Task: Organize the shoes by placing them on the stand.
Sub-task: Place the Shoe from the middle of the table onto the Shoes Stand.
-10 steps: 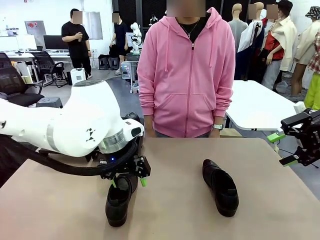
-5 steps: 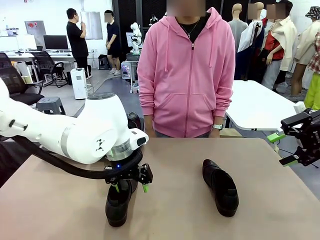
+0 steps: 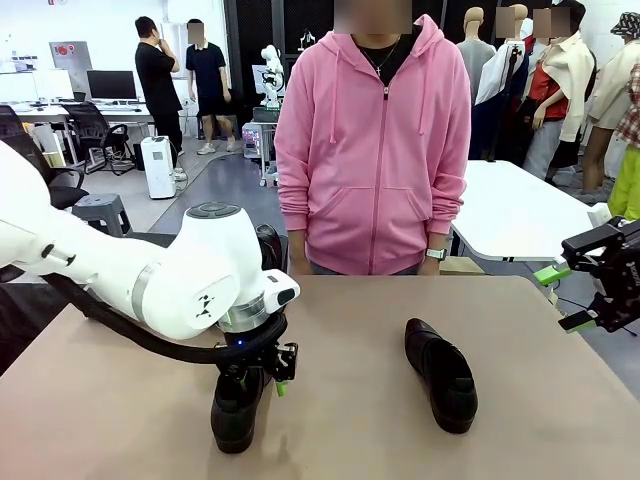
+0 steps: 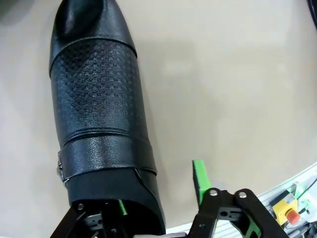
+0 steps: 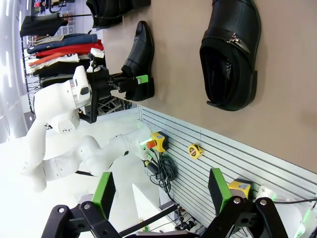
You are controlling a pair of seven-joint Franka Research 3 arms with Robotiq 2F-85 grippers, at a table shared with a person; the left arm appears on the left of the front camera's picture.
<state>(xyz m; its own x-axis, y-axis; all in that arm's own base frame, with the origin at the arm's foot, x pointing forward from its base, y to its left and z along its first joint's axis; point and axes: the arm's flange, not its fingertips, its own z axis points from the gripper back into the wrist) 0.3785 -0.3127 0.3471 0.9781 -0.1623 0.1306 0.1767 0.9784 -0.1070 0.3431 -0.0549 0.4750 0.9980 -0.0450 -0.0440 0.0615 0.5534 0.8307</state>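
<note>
Left gripper [image 3: 256,378] poised at the heel end of a black shoe [image 3: 236,408] lying on the table [image 3: 350,310]. Its jaws stand partly apart, one inside the shoe's opening and the other just outside the side wall, not yet clamped. Right gripper [image 3: 558,297] hangs beyond the table's edge, spread wide and empty. A second shoe [image 3: 441,374] lies between them.

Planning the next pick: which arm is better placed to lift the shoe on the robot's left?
Left. The left gripper straddles the heel of that shoe; the right gripper hangs open at the table's edge.
</note>
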